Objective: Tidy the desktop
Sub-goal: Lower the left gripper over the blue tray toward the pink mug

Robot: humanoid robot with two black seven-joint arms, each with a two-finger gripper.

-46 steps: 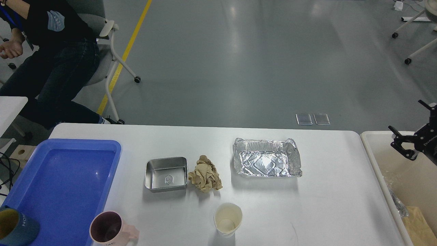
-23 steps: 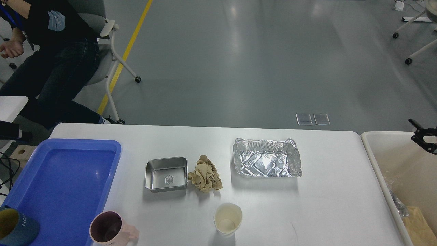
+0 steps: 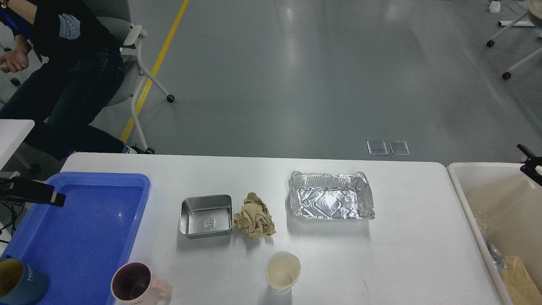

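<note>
While the white tabletop (image 3: 381,254) fills the middle of the view, a steel tin (image 3: 206,216), crumpled brown paper (image 3: 255,221), foil tray (image 3: 331,195) and paper cup (image 3: 283,271) sit loose on it. A blue tray (image 3: 80,237) lies at its left end, a cream bin (image 3: 478,220) at its right. Both claws, left (image 3: 55,198) and right (image 3: 529,163), barely show at the view's edges, so I cannot tell their opening. Probably best: take the paper first, gripping from above, clear of the touching tin.

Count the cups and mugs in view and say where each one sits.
3. A paper cup stands on the desktop near its front edge. A pink mug stands beside the blue tray. A dark blue mug is at the tray's front left corner, partly cut off.
</note>
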